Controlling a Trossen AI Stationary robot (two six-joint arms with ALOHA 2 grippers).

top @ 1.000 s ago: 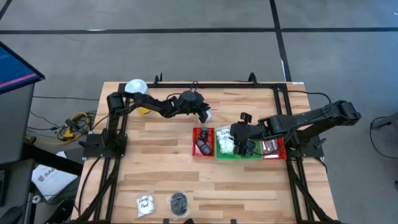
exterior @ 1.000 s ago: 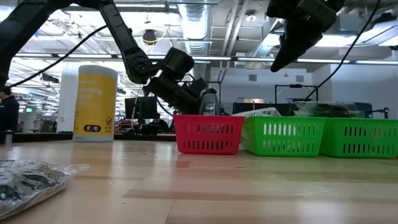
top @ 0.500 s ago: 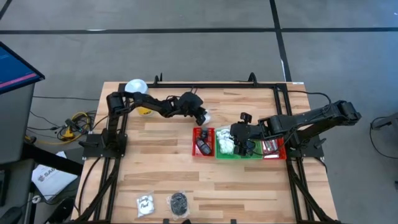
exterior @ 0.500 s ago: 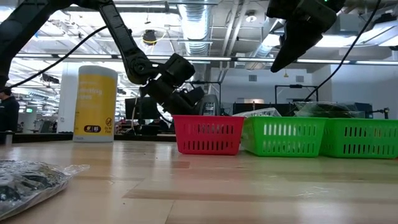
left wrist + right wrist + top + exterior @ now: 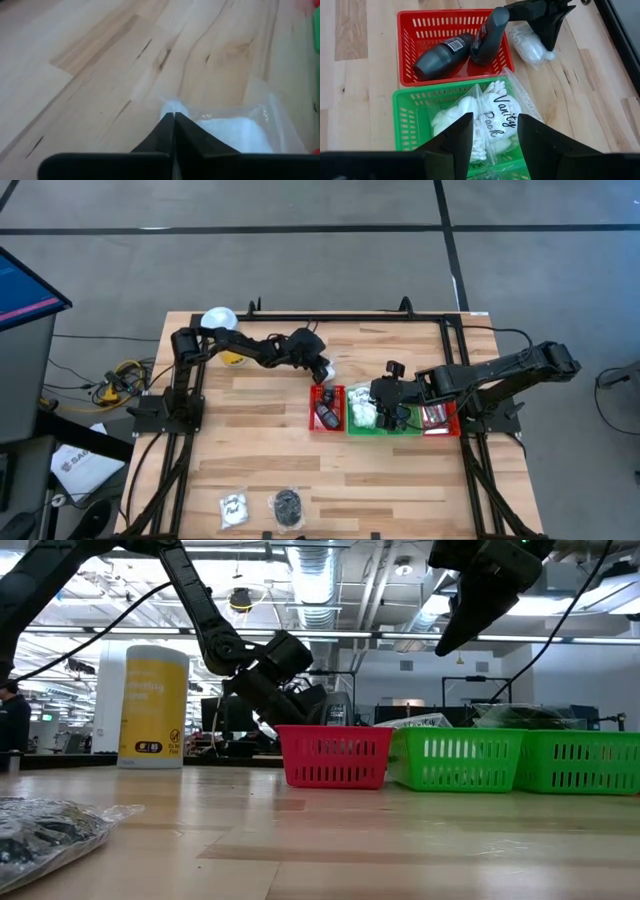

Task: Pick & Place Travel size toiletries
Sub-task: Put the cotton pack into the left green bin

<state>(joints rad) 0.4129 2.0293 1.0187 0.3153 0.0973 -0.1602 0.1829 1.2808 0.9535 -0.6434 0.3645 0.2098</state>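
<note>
Two grippers at work over the table (image 5: 270, 440). Left gripper (image 5: 322, 367) sits just behind the red basket (image 5: 327, 408), fingers (image 5: 172, 131) pressed together on the edge of a clear bag (image 5: 235, 130) of white stuff; the bag (image 5: 530, 44) hangs from the fingertips, its body beyond and below them, just off the basket's (image 5: 452, 47) far rim, wood grain under it. Right gripper (image 5: 492, 135) hovers above the green basket (image 5: 405, 125), fingers apart, nothing between them; straight below the gap lies a clear pack (image 5: 485, 120) lettered "Vanity Pack", white pieces inside, filling most of that basket (image 5: 380, 417). Ahead of the right fingers, the red basket holds two dark bottles (image 5: 442, 55); one leans on the far wall, the other lies flat. In the low view the right gripper (image 5: 480, 590) is high over the green baskets (image 5: 455, 758); the left (image 5: 285, 675) is lower, behind the red one (image 5: 335, 755). Near table edge, well apart from both grippers: a white pack (image 5: 234, 506) and a bag of dark pieces (image 5: 288, 504), side by side. Yellow can (image 5: 152, 705) with white lid stands at the far left corner.
</note>
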